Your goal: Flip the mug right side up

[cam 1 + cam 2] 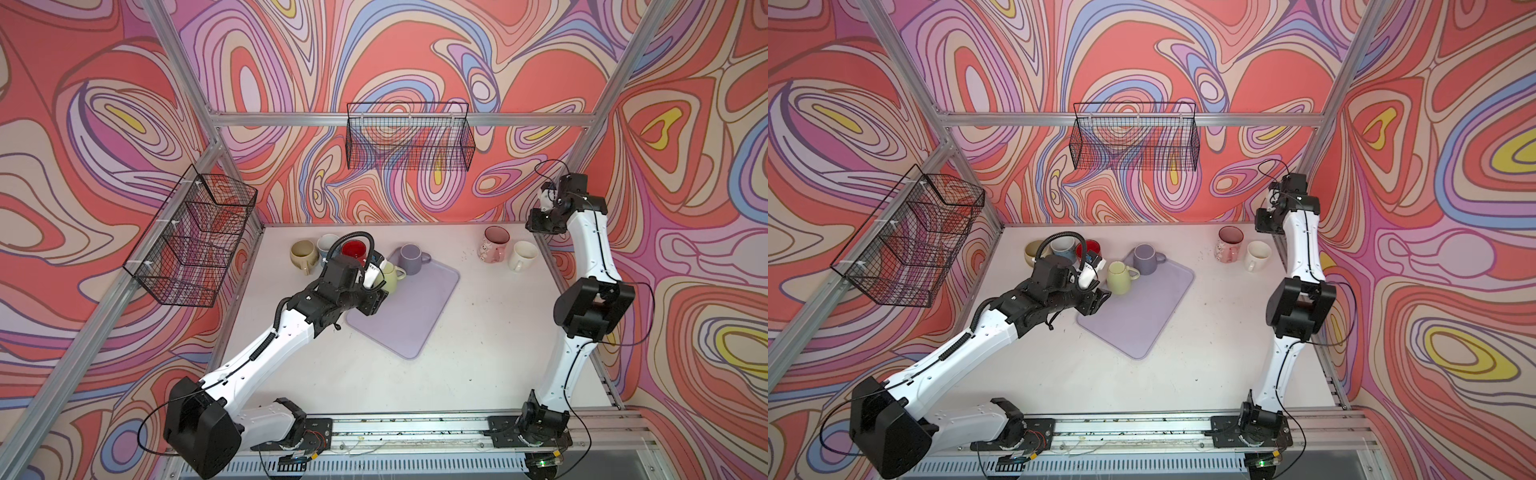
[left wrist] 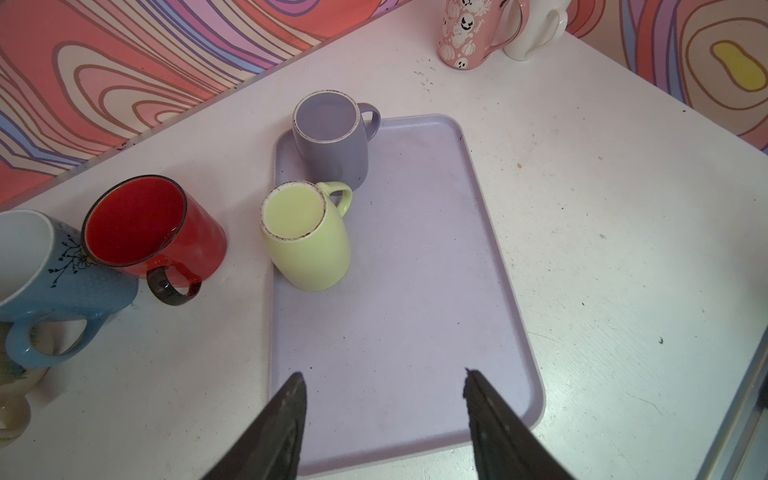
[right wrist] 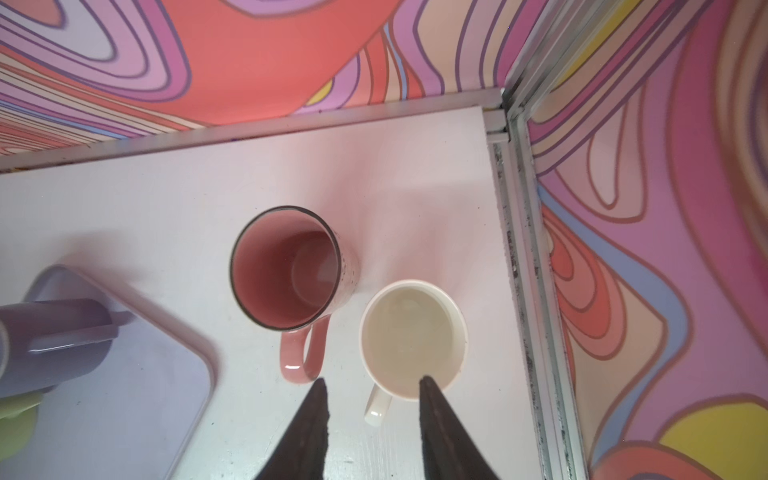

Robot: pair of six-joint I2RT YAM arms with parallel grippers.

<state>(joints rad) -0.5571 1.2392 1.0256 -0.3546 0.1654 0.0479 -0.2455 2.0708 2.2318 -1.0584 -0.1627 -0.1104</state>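
Top views first. My left hand [image 1: 1102,300] hangs over the left rim of the lilac tray [image 1: 1142,328], just beside the green mug [image 1: 1120,277]. That mug stands base-up on the tray, with the purple mug [image 1: 1144,258] base-up close behind it. I judge the green one is mine to flip, since it's nearest and I'm lined up on it. Off the tray, on the bench [image 1: 1183,374], the beige mug [image 1: 1034,251], blue mug [image 1: 1062,245] and red mug [image 1: 1089,249] crowd the left. The pink mug [image 1: 1229,243] and white mug [image 1: 1258,253] sit far right under my right arm [image 1: 1300,249]. They're all mouth-up, probably parked clear of the work.

Left wrist view now. My fingers [image 2: 291,399] stand wide with only bare tray between them, and the green mug is ahead, apart from them. This view gives what the top views can't: the speckled foot ring on top, so it's plainly inverted, and the purple one shows the same. The green handle points away from me toward the purple mug, close to it, though I can't tell if they touch. So I reckon a grip across the body suits better than the handle.

Right wrist view. My right hand [image 3: 371,384] is narrow and empty, hovering above the white mug's handle side. From here I look straight down into the hollow white and pink mugs. One tray corner and the purple mug's flank peek in at the edge.
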